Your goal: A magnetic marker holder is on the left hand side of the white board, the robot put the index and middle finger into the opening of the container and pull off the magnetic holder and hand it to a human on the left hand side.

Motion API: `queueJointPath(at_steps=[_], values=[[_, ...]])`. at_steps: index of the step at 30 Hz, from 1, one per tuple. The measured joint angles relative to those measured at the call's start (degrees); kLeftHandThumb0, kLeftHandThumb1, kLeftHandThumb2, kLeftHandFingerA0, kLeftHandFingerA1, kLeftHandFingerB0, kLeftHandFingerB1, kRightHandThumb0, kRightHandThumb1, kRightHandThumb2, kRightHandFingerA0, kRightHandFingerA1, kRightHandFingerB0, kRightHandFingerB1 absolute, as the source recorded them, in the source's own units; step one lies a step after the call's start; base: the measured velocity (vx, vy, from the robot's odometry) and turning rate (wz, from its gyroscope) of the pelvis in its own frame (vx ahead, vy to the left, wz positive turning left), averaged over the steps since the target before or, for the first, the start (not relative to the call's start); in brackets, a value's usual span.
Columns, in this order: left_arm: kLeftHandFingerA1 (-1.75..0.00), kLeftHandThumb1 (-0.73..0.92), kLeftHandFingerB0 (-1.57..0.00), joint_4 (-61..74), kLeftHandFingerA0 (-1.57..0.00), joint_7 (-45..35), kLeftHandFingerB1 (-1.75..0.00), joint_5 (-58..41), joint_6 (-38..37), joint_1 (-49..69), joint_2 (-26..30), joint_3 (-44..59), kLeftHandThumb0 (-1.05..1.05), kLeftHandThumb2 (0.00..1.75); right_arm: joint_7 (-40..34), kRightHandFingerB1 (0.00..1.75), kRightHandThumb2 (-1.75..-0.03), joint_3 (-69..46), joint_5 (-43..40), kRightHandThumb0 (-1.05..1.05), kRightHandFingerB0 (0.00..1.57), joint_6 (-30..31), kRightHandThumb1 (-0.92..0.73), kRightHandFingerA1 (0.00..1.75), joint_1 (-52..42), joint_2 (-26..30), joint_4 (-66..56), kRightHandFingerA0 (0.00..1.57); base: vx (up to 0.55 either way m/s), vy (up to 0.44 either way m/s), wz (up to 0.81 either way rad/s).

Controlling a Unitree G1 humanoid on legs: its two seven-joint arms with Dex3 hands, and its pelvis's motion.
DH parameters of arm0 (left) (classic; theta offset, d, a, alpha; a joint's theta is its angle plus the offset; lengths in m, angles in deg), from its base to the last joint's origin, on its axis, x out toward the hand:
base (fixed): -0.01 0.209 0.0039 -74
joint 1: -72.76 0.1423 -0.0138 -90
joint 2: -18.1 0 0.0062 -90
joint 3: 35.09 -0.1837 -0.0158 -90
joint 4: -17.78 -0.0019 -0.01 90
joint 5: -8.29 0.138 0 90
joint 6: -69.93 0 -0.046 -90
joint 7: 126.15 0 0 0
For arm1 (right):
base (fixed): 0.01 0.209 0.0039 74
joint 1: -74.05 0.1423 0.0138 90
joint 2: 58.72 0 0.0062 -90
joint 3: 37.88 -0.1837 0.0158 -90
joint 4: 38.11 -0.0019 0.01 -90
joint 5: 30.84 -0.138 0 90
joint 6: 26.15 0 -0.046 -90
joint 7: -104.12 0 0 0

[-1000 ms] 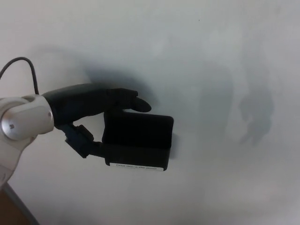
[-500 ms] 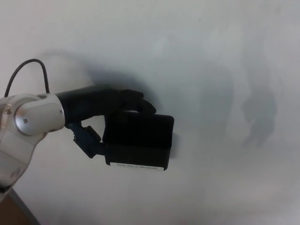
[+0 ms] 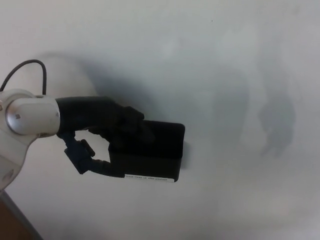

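The left hand (image 3: 102, 132) has curled its fingers down into the marker holder (image 3: 148, 150), thumb in front of its front wall. The holder still sits on the whiteboard (image 3: 225, 60); pull-off and handover remain.

The left hand (image 3: 102, 135) reaches in from the picture's left on a white wrist, palm sideways. Its black fingers (image 3: 131, 120) curl over the holder (image 3: 150, 152) top, the thumb in front of its front wall.
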Motion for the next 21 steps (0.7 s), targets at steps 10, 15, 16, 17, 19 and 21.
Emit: queueJointPath(at_steps=[10,15,16,17,19,21], values=[[-0.46,0.47,-0.21,1.5,-0.29,-5.2,-0.42,-1.6,3.6,-0.6,1.6,-0.2,-0.77,0.83,0.0,0.32,-0.64,-0.2,-0.5,-0.6,0.31,0.0,-0.78,0.43,0.6,-0.3,0.0,0.45,0.0,0.0,0.0],[-0.46,0.48,-0.18,1.8,-0.25,-5.5,-0.4,-1.7,3.6,-0.5,1.3,-0.2,-0.78,0.85,-0.1,0.31,-0.64,-0.1,-0.6,-0.6,0.3,0.1,-0.78,0.43,0.6,-0.4,-0.1,0.43,0.0,0.0,0.0],[-0.46,0.48,-0.18,1.9,-0.25,-5.5,-0.4,-1.7,3.6,-0.4,1.2,-0.2,-0.78,0.85,-0.1,0.31,-0.64,-0.1,-0.6,-0.6,0.3,0.1,-0.78,0.43,0.6,-0.4,-0.1,0.43,0.0,0.0,0.0],[-0.45,0.49,-0.14,2.0,-0.23,-5.5,-0.39,-1.7,3.6,-0.4,1.1,-0.2,-0.78,0.86,-0.1,0.31,-0.64,0.0,-0.6,-0.61,0.3,0.2,-0.78,0.42,0.6,-0.4,-0.1,0.43,0.0,0.0,0.0],[-0.45,0.49,-0.14,2.4,-0.23,-5.2,-0.39,-1.6,3.6,-0.3,0.8,0.0,-0.78,0.86,-0.1,0.31,-0.64,0.0,-0.6,-0.61,0.3,0.2,-0.78,0.42,0.7,-0.4,-0.1,0.43,0.0,0.0,0.0],[-0.48,0.31,0.0,2.6,-0.01,-4.9,-0.47,-1.6,3.6,-0.3,0.6,0.1,-0.39,0.95,-0.1,0.31,-0.64,0.0,-0.6,-0.6,0.32,0.2,-0.77,0.42,0.7,-0.4,-0.1,0.43,0.0,0.0,0.0]])
